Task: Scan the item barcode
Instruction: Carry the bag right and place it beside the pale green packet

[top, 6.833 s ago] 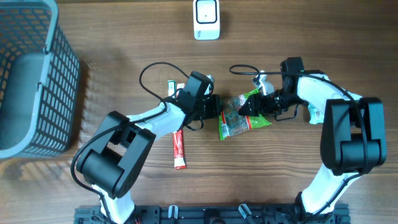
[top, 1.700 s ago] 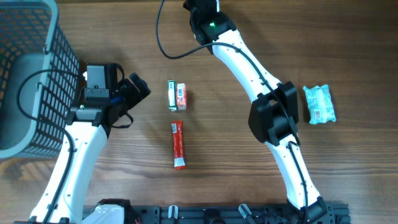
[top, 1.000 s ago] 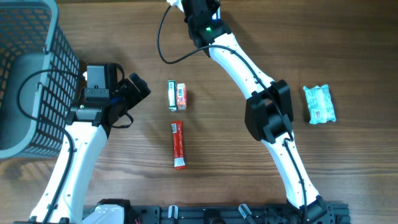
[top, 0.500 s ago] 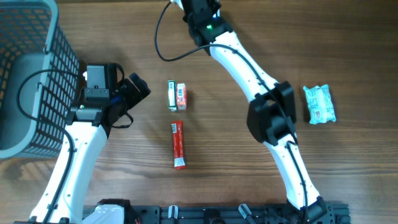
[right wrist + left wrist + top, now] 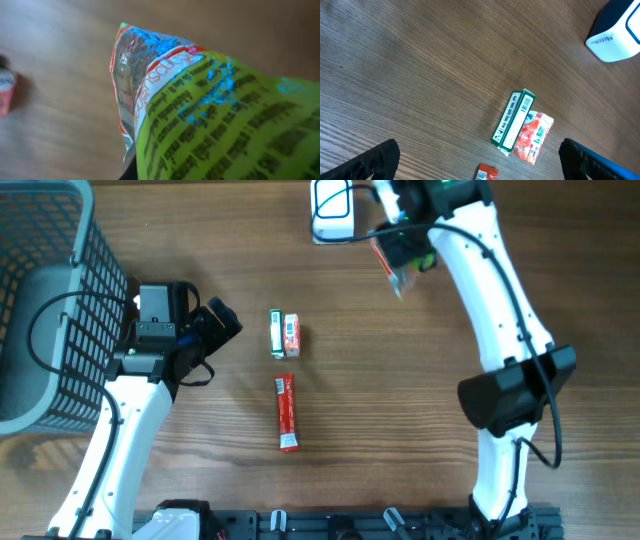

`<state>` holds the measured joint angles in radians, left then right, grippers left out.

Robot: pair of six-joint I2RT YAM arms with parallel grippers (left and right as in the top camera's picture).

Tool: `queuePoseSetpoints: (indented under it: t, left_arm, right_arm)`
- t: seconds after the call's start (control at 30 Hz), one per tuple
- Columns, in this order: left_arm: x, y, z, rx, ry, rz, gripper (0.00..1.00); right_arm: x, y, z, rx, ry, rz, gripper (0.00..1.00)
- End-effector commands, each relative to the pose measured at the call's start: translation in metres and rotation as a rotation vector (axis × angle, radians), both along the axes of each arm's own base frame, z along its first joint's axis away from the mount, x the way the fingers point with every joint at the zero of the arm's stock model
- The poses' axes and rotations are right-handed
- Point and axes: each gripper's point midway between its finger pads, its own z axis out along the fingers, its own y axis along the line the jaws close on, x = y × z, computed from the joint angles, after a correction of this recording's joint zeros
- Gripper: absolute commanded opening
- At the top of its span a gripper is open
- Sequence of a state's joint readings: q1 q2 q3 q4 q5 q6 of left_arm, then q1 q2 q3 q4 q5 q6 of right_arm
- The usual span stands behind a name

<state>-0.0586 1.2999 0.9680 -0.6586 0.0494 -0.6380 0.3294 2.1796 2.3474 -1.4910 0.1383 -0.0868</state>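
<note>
Half a second before, the right arm lay stretched across the scanner [image 5: 332, 210] and hid it. By this moment the arm had swung away to the scanner's right, leaving the white unit uncovered at the far edge of the table. The right gripper [image 5: 405, 242] was clamped tight on the snack packet [image 5: 392, 268], which hung in the air just to the right of the scanner and a little nearer the robot, held edge-on. In the right wrist view the packet [image 5: 200, 115] filled the picture as green printed film with a clear, red-striped corner; it was blurred, and no barcode could be made out on the side shown. That shift suggested the pass over the scanner had either just been made or had to be lined up afresh, and nothing visible confirmed a successful read. The left gripper [image 5: 225, 322] had not moved. Its jaws stood wide and empty, well to the left of the scanner and closer to the robot. The green box [image 5: 277, 333], the small red-and-white packet [image 5: 291, 335] and the red stick [image 5: 287, 412] lay untouched on the table on the robot's side of the scanner.
</note>
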Motion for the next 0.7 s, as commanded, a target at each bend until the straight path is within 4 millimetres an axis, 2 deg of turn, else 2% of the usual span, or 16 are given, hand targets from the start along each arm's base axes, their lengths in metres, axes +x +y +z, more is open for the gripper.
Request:
queuePoseSetpoints:
  t: [0.0, 0.23, 0.37, 0.4, 0.47, 0.5, 0.53, 0.6, 0.67]
  left_arm:
    - [0.001, 0.003, -0.001, 0.011, 0.001, 0.006, 1.0]
    - [0.001, 0.003, -0.001, 0.011, 0.001, 0.006, 1.0]
    - [0.001, 0.003, -0.001, 0.011, 0.001, 0.006, 1.0]
    - [0.001, 0.003, -0.001, 0.011, 0.001, 0.006, 1.0]
    - [0.001, 0.003, -0.001, 0.011, 0.001, 0.006, 1.0]
    - [0.001, 0.003, -0.001, 0.011, 0.001, 0.006, 1.0]
    - [0.001, 0.003, -0.001, 0.011, 0.001, 0.006, 1.0]
    - [0.001, 0.003, -0.001, 0.011, 0.001, 0.006, 1.0]
    - [0.001, 0.003, -0.001, 0.011, 0.001, 0.006, 1.0]
  right_arm:
    - [-0.014, -0.023, -0.043, 0.045, 0.155, -0.118, 0.04]
    - [-0.056, -0.068, -0.129, -0.004, 0.384, -0.211, 0.04]
    - [-0.065, -0.083, -0.15, -0.014, 0.413, -0.243, 0.04]
    - [-0.064, -0.087, -0.153, -0.015, 0.409, -0.251, 0.09]
    - [-0.062, -0.093, -0.154, -0.011, 0.401, -0.266, 0.49]
    - [-0.062, -0.099, -0.154, -0.024, 0.4, -0.274, 0.61]
    - [-0.062, -0.105, -0.153, -0.049, 0.397, -0.283, 0.66]
    - [-0.061, -0.115, -0.148, -0.089, 0.389, -0.291, 0.71]
    - [-0.054, -0.114, -0.136, -0.083, 0.365, -0.294, 0.75]
